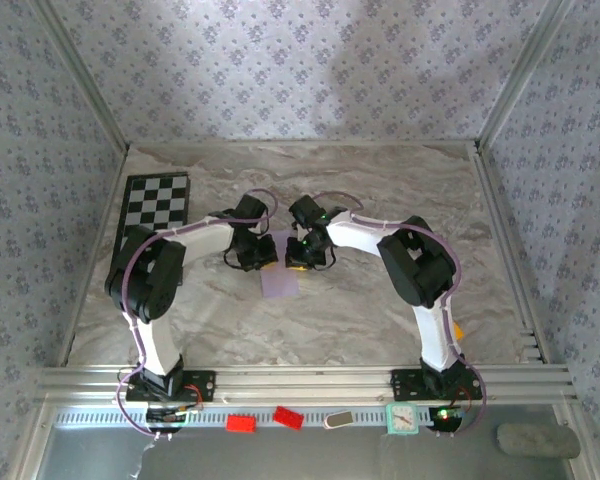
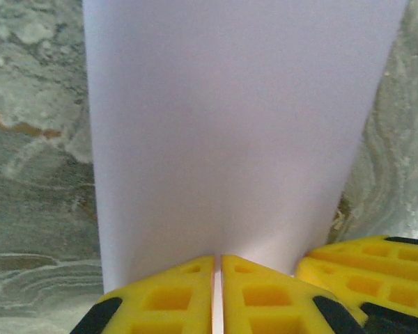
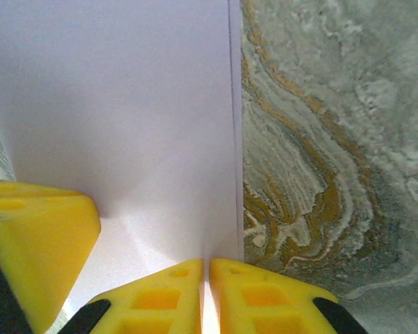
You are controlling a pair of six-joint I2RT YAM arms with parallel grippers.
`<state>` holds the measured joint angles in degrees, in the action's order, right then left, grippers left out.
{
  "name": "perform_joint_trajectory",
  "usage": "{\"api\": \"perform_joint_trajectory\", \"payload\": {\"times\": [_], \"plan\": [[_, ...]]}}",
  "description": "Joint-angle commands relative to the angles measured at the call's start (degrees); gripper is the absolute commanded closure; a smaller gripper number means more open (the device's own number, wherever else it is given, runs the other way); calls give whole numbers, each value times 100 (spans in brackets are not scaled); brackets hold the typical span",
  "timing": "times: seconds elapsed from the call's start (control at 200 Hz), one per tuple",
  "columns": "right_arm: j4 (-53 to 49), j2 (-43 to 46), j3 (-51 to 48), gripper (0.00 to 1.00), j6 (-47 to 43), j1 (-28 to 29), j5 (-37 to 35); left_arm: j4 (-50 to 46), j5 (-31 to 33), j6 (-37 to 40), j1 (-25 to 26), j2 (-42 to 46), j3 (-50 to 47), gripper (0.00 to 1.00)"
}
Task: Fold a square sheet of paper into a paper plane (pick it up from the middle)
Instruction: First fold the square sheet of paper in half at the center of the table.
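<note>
The pale lilac sheet of paper (image 1: 280, 276) lies at mid-table, folded over on itself, its top edge between both grippers. My left gripper (image 1: 256, 258) is shut on the paper's upper left part; in the left wrist view the paper (image 2: 237, 132) runs away from the closed yellow fingers (image 2: 167, 296), and the right gripper's finger (image 2: 366, 268) shows at lower right. My right gripper (image 1: 302, 256) is slightly open at the paper's upper right edge; the right wrist view has the sheet (image 3: 118, 104) with its doubled edge beside the slightly open fingers (image 3: 258, 292).
A black-and-white checkerboard (image 1: 156, 203) lies at the back left of the marble table (image 1: 380, 310). Red blocks (image 1: 242, 422), a small clock (image 1: 402, 418) and a grey object (image 1: 538, 440) sit on the near ledge below the rail. Patterned walls enclose the table.
</note>
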<state>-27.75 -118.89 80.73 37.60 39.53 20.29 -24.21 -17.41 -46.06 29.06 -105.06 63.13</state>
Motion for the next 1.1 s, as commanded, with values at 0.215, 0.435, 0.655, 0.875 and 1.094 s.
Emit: {"api": "perform_joint_trajectory", "payload": {"times": [0.215,0.435,0.655,0.875,1.094], "plan": [[-933,-442,-133,85,-112,20,-553,-180,-63,408,-151,-111,-113,89],[-1039,-468,-215,84,-375,-20,-560,-281,-152,832,-353,-94,-209,88],[-1153,-512,-197,84,-490,-44,-571,-535,-375,1345,-711,-35,-194,88],[-1182,-511,-201,85,-534,-74,-577,-783,-363,1572,-1004,173,-102,88],[-1183,-525,-176,85,-566,-75,-571,66,-1279,1040,-999,829,-327,88]]}}
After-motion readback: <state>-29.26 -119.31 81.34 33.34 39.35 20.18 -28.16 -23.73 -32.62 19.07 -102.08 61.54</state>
